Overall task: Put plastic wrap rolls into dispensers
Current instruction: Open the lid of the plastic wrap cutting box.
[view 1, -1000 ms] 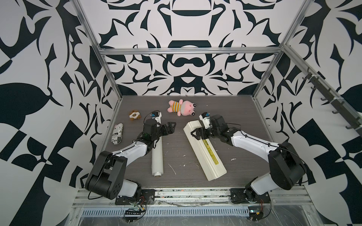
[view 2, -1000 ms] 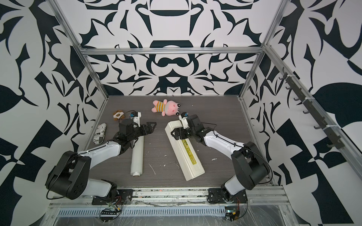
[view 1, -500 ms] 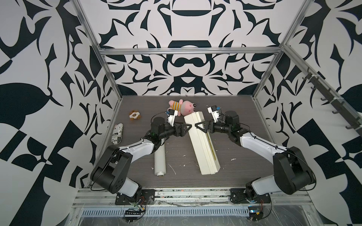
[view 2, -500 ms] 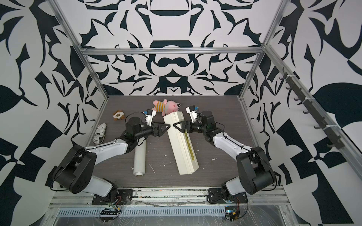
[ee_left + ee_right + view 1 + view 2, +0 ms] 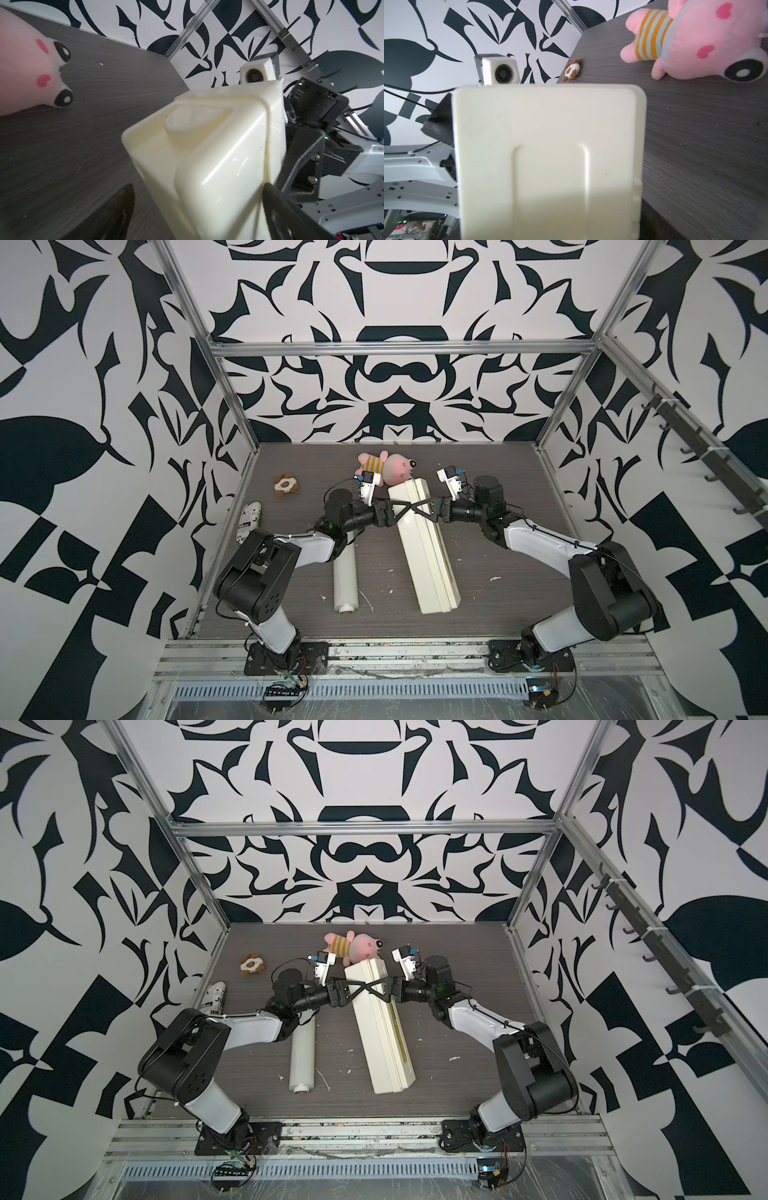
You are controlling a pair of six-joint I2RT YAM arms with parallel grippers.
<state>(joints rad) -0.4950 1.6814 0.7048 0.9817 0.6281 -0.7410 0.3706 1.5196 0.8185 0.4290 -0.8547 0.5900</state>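
My left gripper [image 5: 405,509] gapes around the dispenser [image 5: 432,564], grip of my right gripper [image 5: 424,510] unclear; closing, facing fingertips could clash

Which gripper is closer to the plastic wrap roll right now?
Left. The left gripper sits at the dispenser's far end, on the side facing the plastic wrap roll; the right gripper reaches in from the dispenser's opposite side.

Pink plush pig [image 5: 388,466] in an orange-striped top: lying on its side near the back of the grey wood-grain table [image 5: 498,472]. Small brown-and-white plush [image 5: 286,485]: sitting back left. Newsprint-patterned bundle [image 5: 249,520]: resting at the left edge. White scraps [image 5: 390,571]: lying scattered mid-table.
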